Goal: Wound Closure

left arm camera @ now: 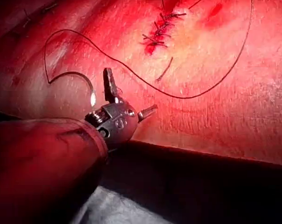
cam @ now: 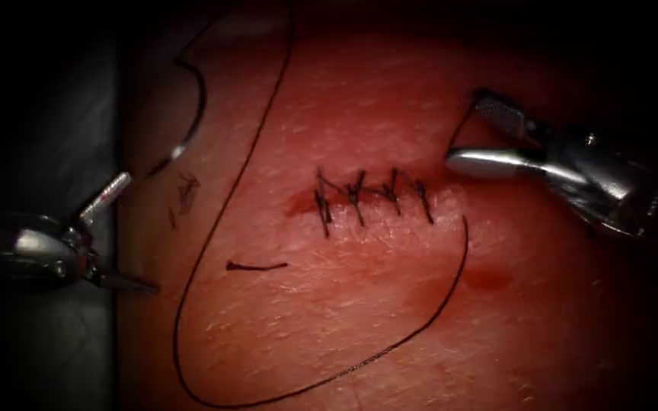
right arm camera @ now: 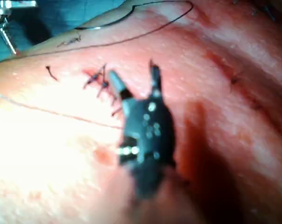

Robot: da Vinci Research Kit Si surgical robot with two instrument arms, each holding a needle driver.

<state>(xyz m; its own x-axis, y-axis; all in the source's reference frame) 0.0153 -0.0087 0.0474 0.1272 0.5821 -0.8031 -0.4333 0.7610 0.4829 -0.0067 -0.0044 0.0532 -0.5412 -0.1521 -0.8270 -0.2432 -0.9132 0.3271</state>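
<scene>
Your left tool (cam: 112,236) is sitting at the tissue's (cam: 359,320) left edge, jaws spread, gripping nothing. Thread (cam: 329,377) is lying limp. Right tool (cam: 481,137): released too. Farthest, the needle (cam: 192,114) is resting free left of the cut (cam: 367,199): light, stiff, slippery; grasp mid-curve.

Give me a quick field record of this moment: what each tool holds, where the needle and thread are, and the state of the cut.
left tool: jaws open, holds nothing, at the tissue's left edge
right tool: jaws open, holds nothing, right of the cut
needle: lying free on the tissue, left of the cut, not in it
thread: one long loose loop from the needle around below the cut
cut: crossed by several stitches
cut end of thread: loose, below-left of the cut
</scene>
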